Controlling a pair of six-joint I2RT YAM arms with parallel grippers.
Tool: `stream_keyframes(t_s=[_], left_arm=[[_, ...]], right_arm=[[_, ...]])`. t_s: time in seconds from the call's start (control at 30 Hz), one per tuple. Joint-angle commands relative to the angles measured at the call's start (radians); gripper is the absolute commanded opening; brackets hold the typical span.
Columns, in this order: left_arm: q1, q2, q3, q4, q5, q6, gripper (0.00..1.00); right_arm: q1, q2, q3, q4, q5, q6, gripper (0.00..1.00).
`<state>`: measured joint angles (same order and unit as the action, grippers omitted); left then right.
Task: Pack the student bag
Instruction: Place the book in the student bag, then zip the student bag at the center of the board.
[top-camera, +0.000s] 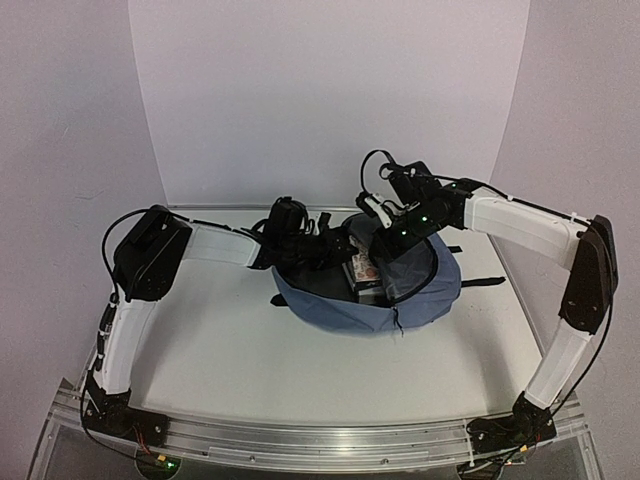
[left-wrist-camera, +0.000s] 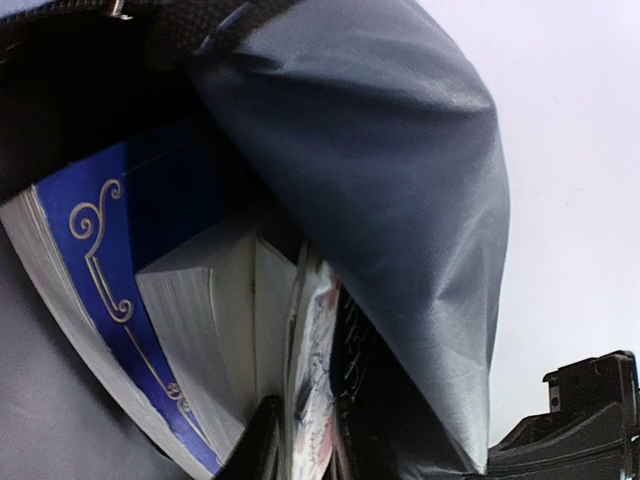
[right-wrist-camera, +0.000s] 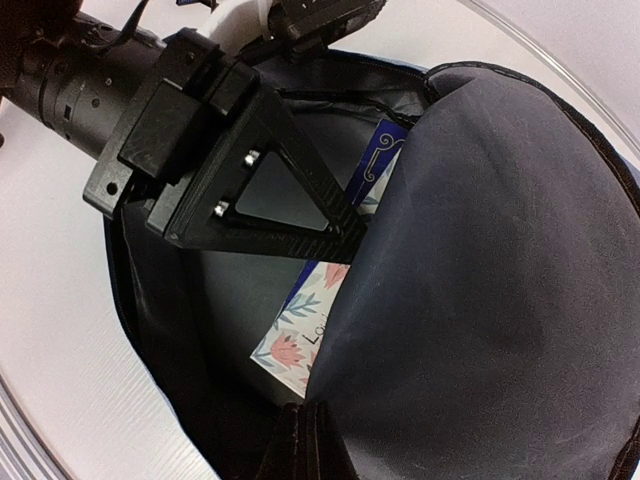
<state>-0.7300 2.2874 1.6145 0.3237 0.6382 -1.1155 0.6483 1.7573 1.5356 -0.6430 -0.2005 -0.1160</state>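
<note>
The slate-blue student bag (top-camera: 372, 305) lies open at the table's middle. My right gripper (top-camera: 388, 232) is shut on the edge of its flap (right-wrist-camera: 500, 300) and holds the flap raised; its closed fingertips (right-wrist-camera: 312, 445) pinch the fabric. My left gripper (top-camera: 345, 255) reaches into the opening. Its fingers (left-wrist-camera: 258, 445) stand on either side of a thin floral book (left-wrist-camera: 315, 370). Beside that book stand a white-paged book (left-wrist-camera: 215, 310) and a blue book with gold scrollwork (left-wrist-camera: 100, 260). The floral cover (right-wrist-camera: 300, 330) shows under the flap.
A black strap (top-camera: 490, 281) trails from the bag toward the right. Part of the right arm (left-wrist-camera: 590, 420) sits close behind the raised flap (left-wrist-camera: 400, 200). White table (top-camera: 230, 360) surrounds the bag, with walls at the back and sides.
</note>
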Motion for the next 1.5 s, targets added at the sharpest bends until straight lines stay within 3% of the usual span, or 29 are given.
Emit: stream_keyframes(t_s=[0.0, 0.17, 0.43, 0.7, 0.9, 0.93, 1.07, 1.17, 1.3, 1.47], left_arm=[[-0.023, -0.064, -0.015, -0.008, 0.016, 0.068, 0.25], [-0.018, -0.252, -0.137, -0.191, -0.090, 0.220, 0.51], [0.046, -0.474, -0.262, -0.447, -0.253, 0.306, 0.72], [0.093, -0.495, -0.305, -0.567, -0.316, 0.355, 0.79], [0.088, -0.443, -0.311, -0.527, -0.246, 0.360, 0.80], [0.086, -0.442, -0.315, -0.515, -0.235, 0.363, 0.80], [0.077, -0.445, -0.332, -0.483, -0.202, 0.375, 0.80], [0.076, -0.457, -0.350, -0.463, -0.189, 0.382, 0.80], [0.077, -0.471, -0.363, -0.450, -0.172, 0.394, 0.80], [0.076, -0.481, -0.365, -0.450, -0.163, 0.414, 0.82]], right_arm=[[0.005, -0.053, -0.004, 0.029, -0.041, 0.008, 0.00], [-0.012, -0.071, -0.038, 0.027, -0.033, -0.002, 0.00], [-0.082, -0.131, -0.111, 0.004, -0.011, -0.054, 0.00], [-0.175, -0.146, -0.081, -0.019, 0.042, -0.147, 0.00], [-0.163, -0.074, -0.012, -0.077, -0.140, -0.069, 0.01], [-0.152, -0.065, -0.001, -0.096, -0.173, -0.064, 0.06], [-0.127, -0.062, 0.052, -0.170, -0.310, -0.037, 0.49], [-0.146, -0.063, 0.126, -0.223, -0.345, -0.021, 0.72], [-0.231, -0.065, 0.159, -0.225, -0.332, -0.009, 0.87], [-0.356, -0.033, 0.159, -0.225, -0.334, 0.022, 0.94]])
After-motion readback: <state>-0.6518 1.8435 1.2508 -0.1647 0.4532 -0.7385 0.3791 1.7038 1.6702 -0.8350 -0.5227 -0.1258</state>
